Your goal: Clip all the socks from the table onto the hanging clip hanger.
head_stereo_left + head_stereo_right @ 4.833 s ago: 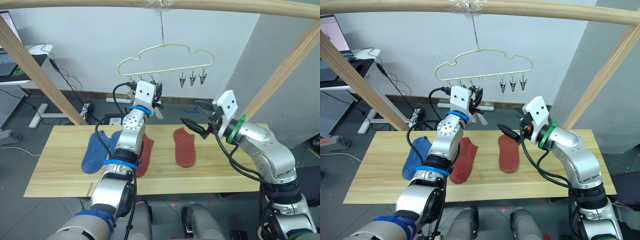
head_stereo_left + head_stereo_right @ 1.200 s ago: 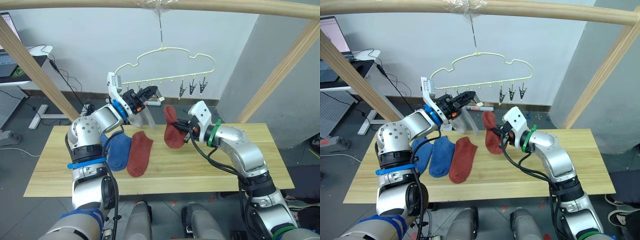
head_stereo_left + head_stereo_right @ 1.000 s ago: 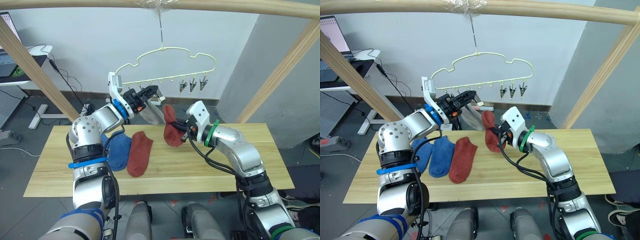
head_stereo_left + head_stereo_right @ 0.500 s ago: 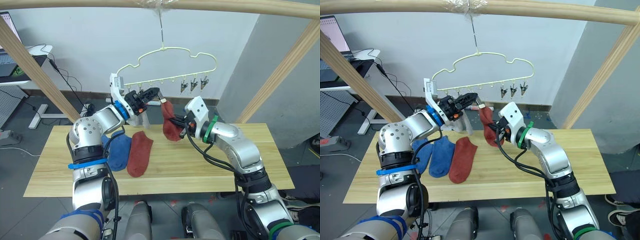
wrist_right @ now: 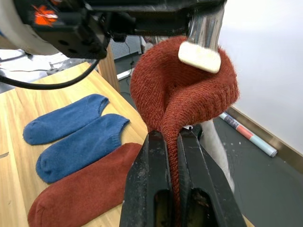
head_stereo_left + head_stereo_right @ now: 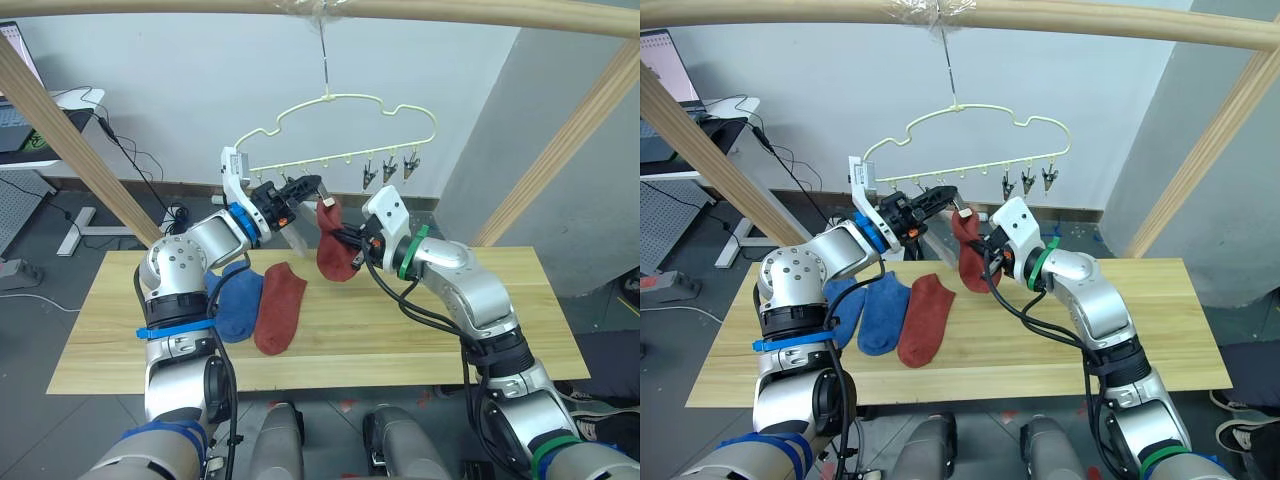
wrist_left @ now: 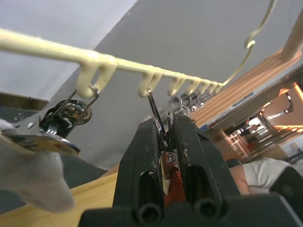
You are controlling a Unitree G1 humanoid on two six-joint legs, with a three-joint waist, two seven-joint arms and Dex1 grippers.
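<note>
- My right claw (image 5: 173,142) was clamped on a rust-red sock (image 6: 332,240), holding it up off the counter (image 6: 420,340) with its long axis hanging roughly vertical.
- My left claw (image 7: 166,137) was pinched tight on one metal clip (image 7: 161,137) of the clip hanger (image 6: 340,130), seemingly squeezing it open.
- The relation that mattered: the sock's top edge sat just at that clip's mouth, the pale clip pad (image 5: 199,56) touching the fabric, with the left claw directly above it.
- I judged the sock needed only a slight push up into the clip.
- Two blue socks (image 6: 225,300) and another rust-red sock (image 6: 280,308) lay on the counter below; a light grey sock (image 7: 33,175) already hung beside.
</note>
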